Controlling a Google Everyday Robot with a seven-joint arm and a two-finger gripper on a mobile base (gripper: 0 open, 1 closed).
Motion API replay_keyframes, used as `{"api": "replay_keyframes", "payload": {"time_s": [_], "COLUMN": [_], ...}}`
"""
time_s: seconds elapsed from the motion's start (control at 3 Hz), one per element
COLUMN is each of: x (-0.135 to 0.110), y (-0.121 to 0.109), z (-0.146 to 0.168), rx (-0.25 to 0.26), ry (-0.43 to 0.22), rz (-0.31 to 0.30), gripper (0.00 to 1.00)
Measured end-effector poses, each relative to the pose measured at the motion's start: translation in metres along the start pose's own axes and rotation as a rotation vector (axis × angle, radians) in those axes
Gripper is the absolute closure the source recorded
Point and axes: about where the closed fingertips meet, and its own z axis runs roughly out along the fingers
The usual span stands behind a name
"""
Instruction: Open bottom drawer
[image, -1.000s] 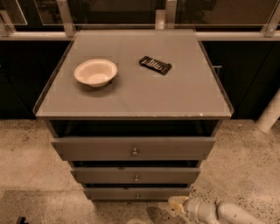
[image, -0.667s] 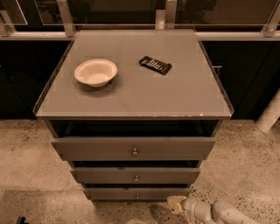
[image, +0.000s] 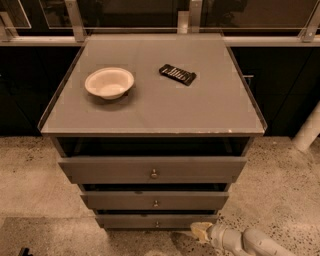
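Note:
The bottom drawer is the shortest of three grey fronts of the cabinet, low in the camera view, with a tiny round knob at its centre. Above it are the middle drawer and the top drawer, which is the widest. My gripper comes in from the lower right on a pale arm. It is low by the floor, just below the bottom drawer's right part, apart from the knob.
A white bowl and a black remote-like object lie on the cabinet's grey top. Dark cabinets and a rail run behind. A white post stands at the right. Speckled floor surrounds the cabinet.
My gripper and arm have shifted slightly left toward the bottom drawer. The drawers have not moved.

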Motion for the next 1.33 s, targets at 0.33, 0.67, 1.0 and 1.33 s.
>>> {"api": "replay_keyframes", "payload": {"time_s": [0.33, 0.67, 1.0, 1.33], "x": [-0.01, -0.028, -0.028, -0.027], "y": [-0.007, -0.026, -0.026, -0.024], "z": [0.014, 0.017, 0.017, 0.03], "rx": [-0.065, -0.094, -0.094, -0.091], "ry": [-0.028, -0.074, -0.074, -0.081], "rz": [-0.059, -0.098, -0.098, -0.108], "gripper": [1.0, 1.0, 1.0, 1.0]}}
